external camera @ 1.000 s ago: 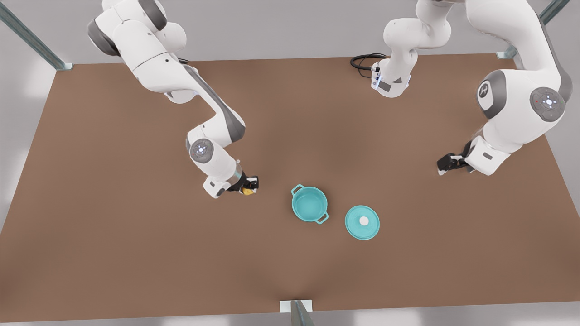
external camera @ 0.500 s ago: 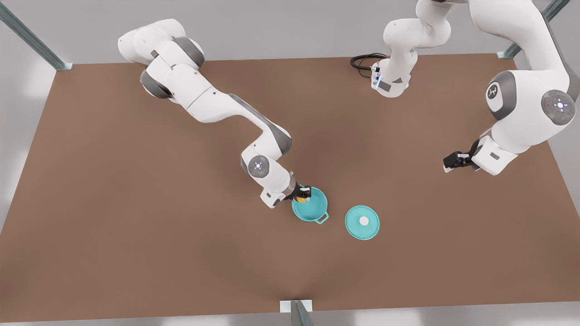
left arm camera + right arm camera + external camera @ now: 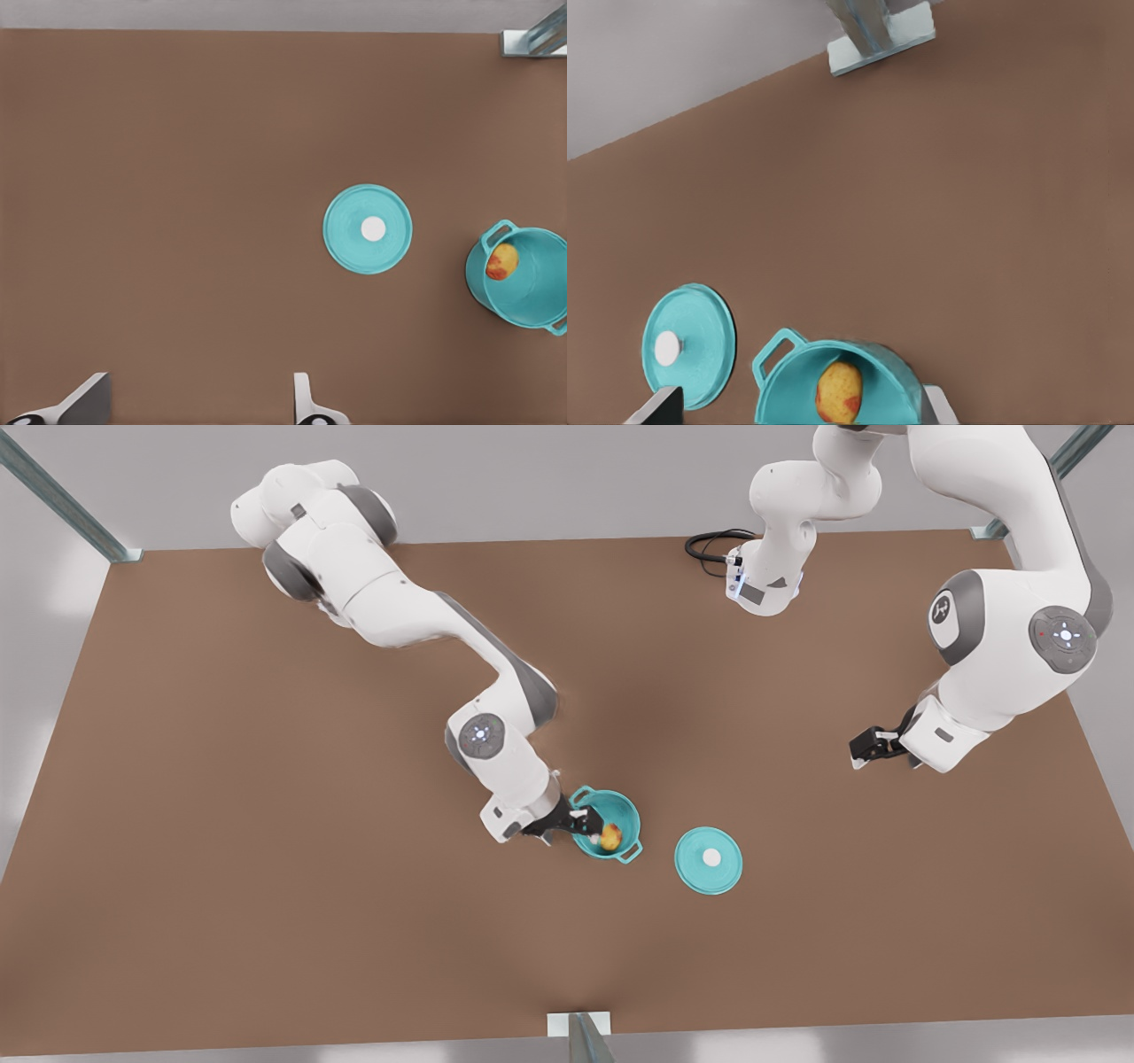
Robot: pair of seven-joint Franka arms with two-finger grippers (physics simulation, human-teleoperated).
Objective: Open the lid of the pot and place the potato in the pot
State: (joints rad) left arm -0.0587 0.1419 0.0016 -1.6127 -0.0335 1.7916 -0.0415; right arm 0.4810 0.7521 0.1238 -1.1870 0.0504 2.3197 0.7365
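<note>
Front view, left to right. Right gripper (image 3: 567,831), left of centre, hovers at the rim of the pot (image 3: 605,825), fingers spread and empty. The potato (image 3: 610,835) sits inside the pot. The pot lid (image 3: 708,859) lies flat on the table (image 3: 266,886) just beside the pot, apart from it. Left gripper (image 3: 864,749), at the right edge, waits well away with fingers parted, holding nothing.

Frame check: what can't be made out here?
- Potato: resting on the floor of the pot or mid-drop, unclear in every view.
- Pot: partly cut off by the left wrist view's edge.
- Right gripper at the pot, left gripper waiting aside: fingers open, mostly cut off by wrist views' edges.
</note>
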